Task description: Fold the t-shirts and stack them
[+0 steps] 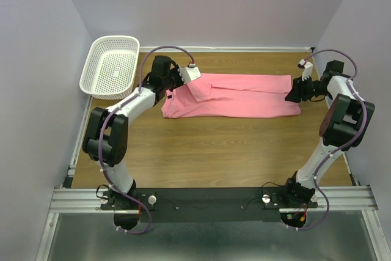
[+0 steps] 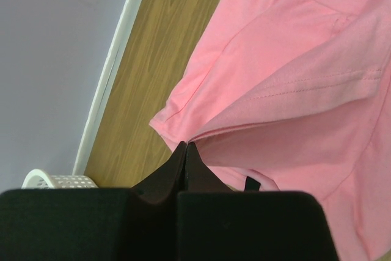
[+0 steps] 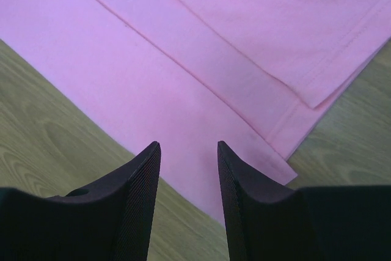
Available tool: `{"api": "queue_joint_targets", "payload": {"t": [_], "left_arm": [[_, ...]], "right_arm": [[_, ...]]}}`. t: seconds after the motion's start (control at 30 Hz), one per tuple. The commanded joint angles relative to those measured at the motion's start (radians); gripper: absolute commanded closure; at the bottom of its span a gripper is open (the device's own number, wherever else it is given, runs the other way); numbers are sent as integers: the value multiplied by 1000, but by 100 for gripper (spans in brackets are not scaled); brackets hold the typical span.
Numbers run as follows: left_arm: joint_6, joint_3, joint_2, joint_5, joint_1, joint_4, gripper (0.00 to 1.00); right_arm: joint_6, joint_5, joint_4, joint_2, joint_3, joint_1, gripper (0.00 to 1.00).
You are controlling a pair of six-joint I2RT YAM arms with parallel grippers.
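A salmon-pink t-shirt (image 1: 244,97) lies on the wooden table, folded lengthwise into a long band, with its sleeve flap turned over at the left end. My left gripper (image 1: 186,82) is at that left end. In the left wrist view the jaws (image 2: 185,146) are shut, pinching the edge of a raised fold of the shirt (image 2: 293,77). My right gripper (image 1: 294,95) hovers at the shirt's right end. In the right wrist view it (image 3: 188,145) is open and empty just above the shirt's hem corner (image 3: 183,41).
A white plastic mesh basket (image 1: 110,65) stands at the back left of the table, and its rim shows in the left wrist view (image 2: 58,181). Grey walls close in the table on the left, back and right. Bare wood lies in front of the shirt.
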Motion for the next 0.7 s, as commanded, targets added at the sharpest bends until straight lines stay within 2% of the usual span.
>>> {"api": "queue_joint_targets", "payload": {"t": [0.0, 0.67], "left_arm": [[-3, 48, 31, -23, 6, -9, 100], [2, 182, 143, -46, -3, -55, 100]], "right_arm": [[-22, -43, 3, -48, -31, 3, 50], [-33, -65, 3, -97, -83, 4, 50]]}}
